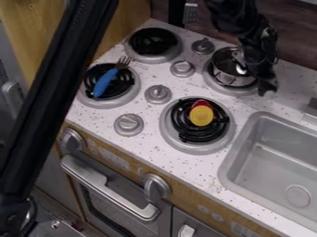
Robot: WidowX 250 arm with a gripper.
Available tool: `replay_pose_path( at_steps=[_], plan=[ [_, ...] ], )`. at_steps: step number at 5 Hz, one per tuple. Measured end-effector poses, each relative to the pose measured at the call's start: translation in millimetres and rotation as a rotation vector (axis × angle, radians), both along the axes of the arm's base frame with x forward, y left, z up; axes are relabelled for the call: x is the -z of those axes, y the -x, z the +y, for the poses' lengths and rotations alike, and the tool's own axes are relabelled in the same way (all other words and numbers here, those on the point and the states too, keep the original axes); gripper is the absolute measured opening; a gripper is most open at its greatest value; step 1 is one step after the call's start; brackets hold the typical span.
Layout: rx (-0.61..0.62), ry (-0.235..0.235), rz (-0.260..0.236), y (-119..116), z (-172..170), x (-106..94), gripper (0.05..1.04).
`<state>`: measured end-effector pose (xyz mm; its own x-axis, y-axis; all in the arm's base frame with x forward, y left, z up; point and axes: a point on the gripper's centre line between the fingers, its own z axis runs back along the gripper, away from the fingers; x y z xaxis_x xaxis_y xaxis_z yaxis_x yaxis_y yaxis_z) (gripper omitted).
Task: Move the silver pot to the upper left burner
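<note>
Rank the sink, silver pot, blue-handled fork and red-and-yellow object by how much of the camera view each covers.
1. Sink
2. Silver pot, partly hidden by the arm
3. Blue-handled fork and red-and-yellow object: too alike to rank; the fork is longer but thin, the object shorter but broader.

The arm (238,17) slants in from the top edge, claw (259,71) hanging down, seemingly slightly tilted.

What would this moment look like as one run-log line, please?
silver pot: upper right burner | gripper: at pot | blue-handled fork: lower left burner | red-yellow toy: lower right burner | move: not complete
</note>
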<state>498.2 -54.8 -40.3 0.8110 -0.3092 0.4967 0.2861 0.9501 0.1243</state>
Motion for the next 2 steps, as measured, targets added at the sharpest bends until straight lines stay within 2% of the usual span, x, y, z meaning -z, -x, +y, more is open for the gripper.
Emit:
replay_pose_path(
  at_steps=[1,2],
  plan=[
    [-0.007,0.003,-0.003,-0.8,3.3,-0.2,0.384],
    [0.011,-0.01,-0.005,-0.8,6.3,0.3,0.162]
  ],
)
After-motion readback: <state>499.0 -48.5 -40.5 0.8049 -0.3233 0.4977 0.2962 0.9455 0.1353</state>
